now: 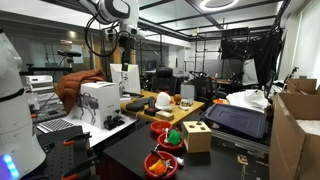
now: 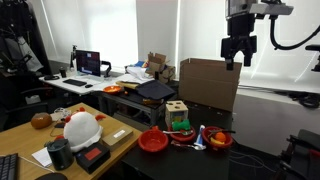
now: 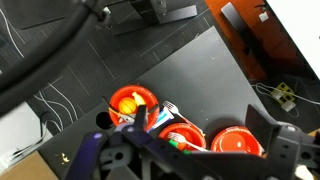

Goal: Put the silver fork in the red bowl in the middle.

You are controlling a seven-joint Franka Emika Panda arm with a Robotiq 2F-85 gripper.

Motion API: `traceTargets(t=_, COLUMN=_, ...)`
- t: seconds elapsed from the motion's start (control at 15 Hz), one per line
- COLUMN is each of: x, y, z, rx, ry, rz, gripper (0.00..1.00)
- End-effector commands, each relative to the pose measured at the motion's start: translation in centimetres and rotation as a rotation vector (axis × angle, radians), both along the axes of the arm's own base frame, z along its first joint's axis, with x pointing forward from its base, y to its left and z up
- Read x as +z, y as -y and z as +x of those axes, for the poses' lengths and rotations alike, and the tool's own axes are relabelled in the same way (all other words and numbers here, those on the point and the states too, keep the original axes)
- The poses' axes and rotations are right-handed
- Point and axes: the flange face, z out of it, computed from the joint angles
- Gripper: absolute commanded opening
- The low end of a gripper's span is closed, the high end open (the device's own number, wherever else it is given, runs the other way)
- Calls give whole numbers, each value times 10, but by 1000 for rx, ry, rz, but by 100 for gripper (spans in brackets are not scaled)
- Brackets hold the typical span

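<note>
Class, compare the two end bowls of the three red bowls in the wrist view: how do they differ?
The left-end bowl holds an orange object; the right-end bowl looks empty. The left-end bowl lies higher in the picture, the right-end bowl lower. Both are red, round and on the dark table.

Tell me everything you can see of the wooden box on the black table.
The wooden box is a pale, bare-wood cube with dark cut-out holes in its faces, like a shape sorter. It stands upright and level on the black table, and nothing seems to rest on top of it. In both exterior views it sits close beside the middle red bowl; whether the two touch cannot be told. The wrist view does not show it.
</note>
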Motion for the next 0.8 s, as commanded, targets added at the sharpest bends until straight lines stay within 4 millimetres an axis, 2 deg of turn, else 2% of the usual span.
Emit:
traceTargets(t=0.0, x=12, y=9, z=-9, rx=38, ry=-58, rz=-40, gripper=100)
traceTargets(t=0.47, x=21, y=32, z=-16, rx=206, ry=-51, rz=-139, gripper=100)
traceTargets(t=0.73, x=27, y=37, z=-22, rx=285, ry=-9, rz=-152, gripper=100)
